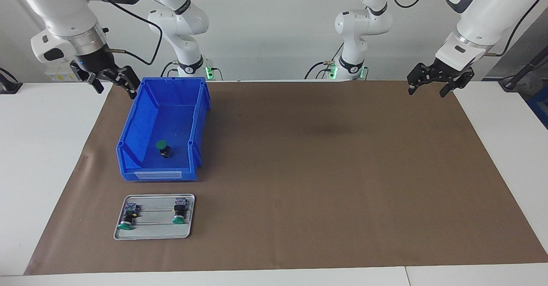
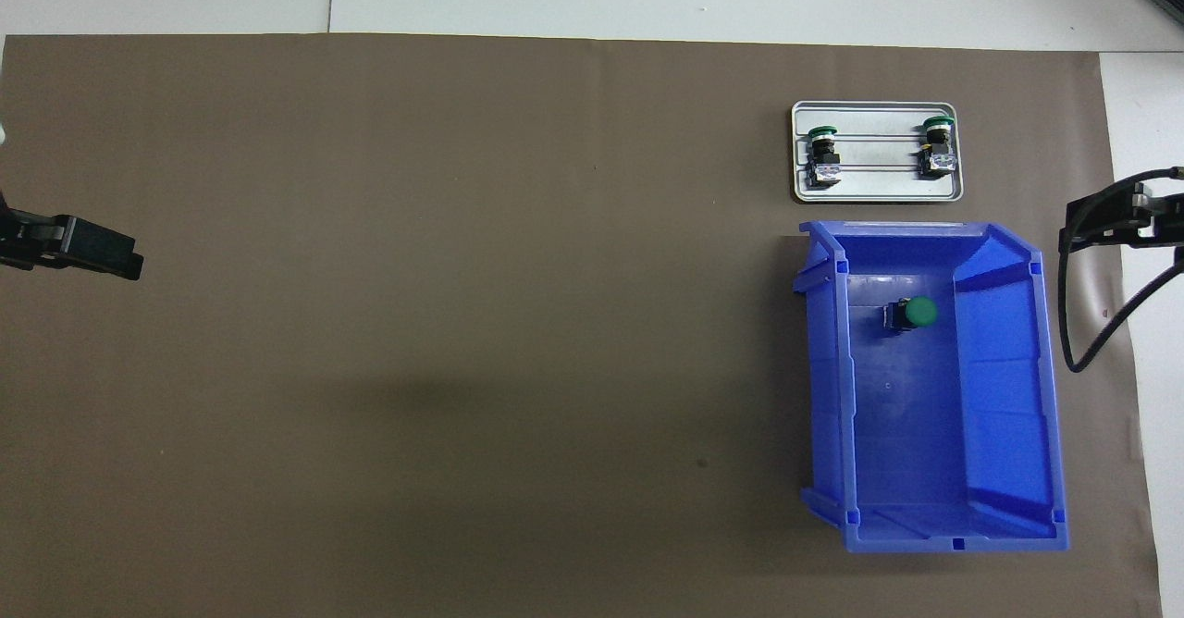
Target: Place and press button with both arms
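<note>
One blue bin (image 1: 147,157) stands on the brown mat (image 1: 325,170) toward the right arm's end of the table (image 1: 38,157). One button (image 1: 162,148), with a green cap on a black body, lies inside the bin on its floor, in the part farther from the robots. Farther still from the robots, just beside the bin, one grey metal tray (image 1: 155,232) carries two green-capped switches (image 1: 128,216), one at each end.

Two arms show. The right gripper (image 1: 112,82) hangs in the air over the mat's edge beside the bin's farther corner, jaws spread, holding nothing. The left gripper (image 1: 432,85) hangs over the mat's edge at the left arm's end, well apart from the bin, jaws spread and empty.
</note>
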`<action>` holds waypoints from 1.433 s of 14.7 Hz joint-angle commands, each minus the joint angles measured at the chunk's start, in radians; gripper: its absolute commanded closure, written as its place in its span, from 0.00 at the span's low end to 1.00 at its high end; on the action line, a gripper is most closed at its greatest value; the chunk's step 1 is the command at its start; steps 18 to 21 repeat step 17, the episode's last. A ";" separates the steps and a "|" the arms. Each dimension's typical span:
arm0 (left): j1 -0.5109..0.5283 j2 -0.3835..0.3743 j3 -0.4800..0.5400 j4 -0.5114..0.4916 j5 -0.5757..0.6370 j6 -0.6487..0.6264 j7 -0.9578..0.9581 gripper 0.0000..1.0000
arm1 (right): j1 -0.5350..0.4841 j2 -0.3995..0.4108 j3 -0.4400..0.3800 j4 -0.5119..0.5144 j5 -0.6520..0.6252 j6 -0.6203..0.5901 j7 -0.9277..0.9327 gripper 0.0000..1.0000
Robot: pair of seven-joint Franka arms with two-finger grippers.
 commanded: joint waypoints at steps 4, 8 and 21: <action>0.012 -0.028 -0.008 -0.035 0.016 0.022 0.006 0.00 | 0.009 -0.018 0.001 -0.010 0.023 0.017 -0.019 0.00; 0.012 -0.028 -0.008 -0.035 0.016 0.022 0.006 0.00 | 0.008 -0.018 0.001 -0.010 0.034 0.015 -0.019 0.00; 0.012 -0.028 -0.008 -0.035 0.016 0.022 0.006 0.00 | 0.000 -0.021 -0.001 -0.013 0.040 0.011 -0.028 0.00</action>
